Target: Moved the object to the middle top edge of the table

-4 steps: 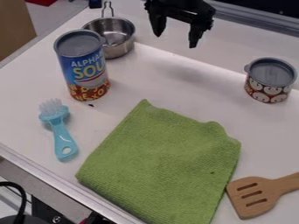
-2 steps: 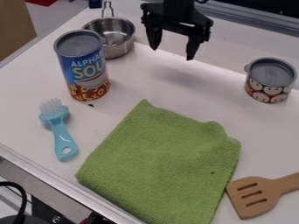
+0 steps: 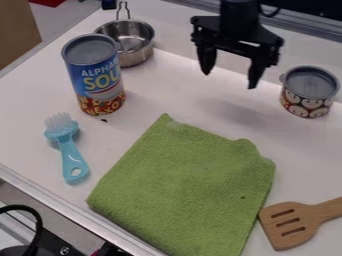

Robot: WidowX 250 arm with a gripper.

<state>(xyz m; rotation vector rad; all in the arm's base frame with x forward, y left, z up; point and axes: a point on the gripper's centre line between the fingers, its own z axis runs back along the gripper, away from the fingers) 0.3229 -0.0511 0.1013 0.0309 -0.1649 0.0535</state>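
The black gripper (image 3: pixel 228 79) hangs over the upper right part of the white table (image 3: pixel 167 85), open, with nothing between its fingers. It is to the left of the small can (image 3: pixel 308 92) with a red and white pattern, apart from it. A tall blue soup can (image 3: pixel 99 77) stands upright at the upper left. Just behind that can is a small metal pot (image 3: pixel 135 45). Which of these is the task's object, I cannot tell.
A green cloth (image 3: pixel 190 187) covers the middle front. A light blue brush (image 3: pixel 69 150) lies at the left, and a wooden spatula (image 3: pixel 288 223) at the lower right. The table's front edge (image 3: pixel 60 206) runs diagonally at the lower left.
The gripper has come down and to the right, closer to the small can, and stays open. A black cable at the lower left has shifted slightly. The objects on the table have not moved.
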